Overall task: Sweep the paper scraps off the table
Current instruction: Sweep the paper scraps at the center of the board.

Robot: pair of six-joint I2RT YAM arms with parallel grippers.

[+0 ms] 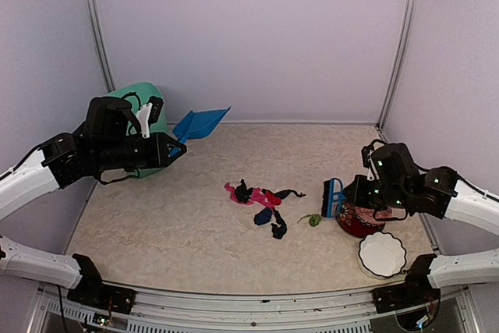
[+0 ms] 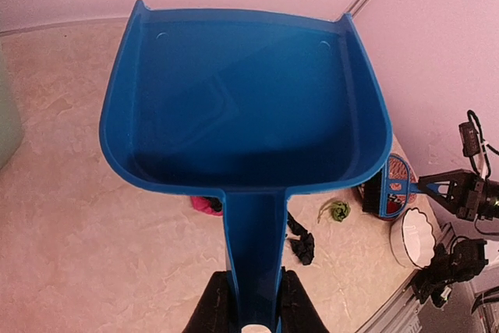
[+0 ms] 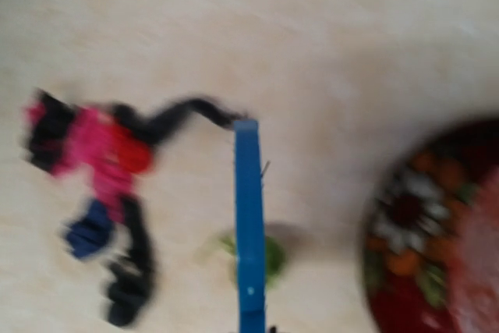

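Note:
The paper scraps (image 1: 261, 199), pink, red, black and navy, lie bunched at the middle of the table (image 1: 171, 216), with a green scrap (image 1: 313, 219) to their right. My left gripper (image 1: 173, 148) is shut on the handle of a blue dustpan (image 1: 201, 124), held in the air above the table's back left. In the left wrist view the dustpan (image 2: 249, 99) hides most scraps; a pink one (image 2: 204, 205), black ones (image 2: 301, 244) and the green one (image 2: 338, 210) show. My right gripper (image 1: 351, 193) is shut on a blue brush (image 1: 334, 197) beside the green scrap. The right wrist view is blurred: brush (image 3: 249, 224), scraps (image 3: 101, 193).
A red-patterned bowl (image 1: 357, 221) stands under my right gripper, with a white scalloped bowl (image 1: 382, 253) in front of it near the front edge. A mint-green container (image 1: 144, 107) stands at the back left behind my left arm. Pale walls close the back and sides.

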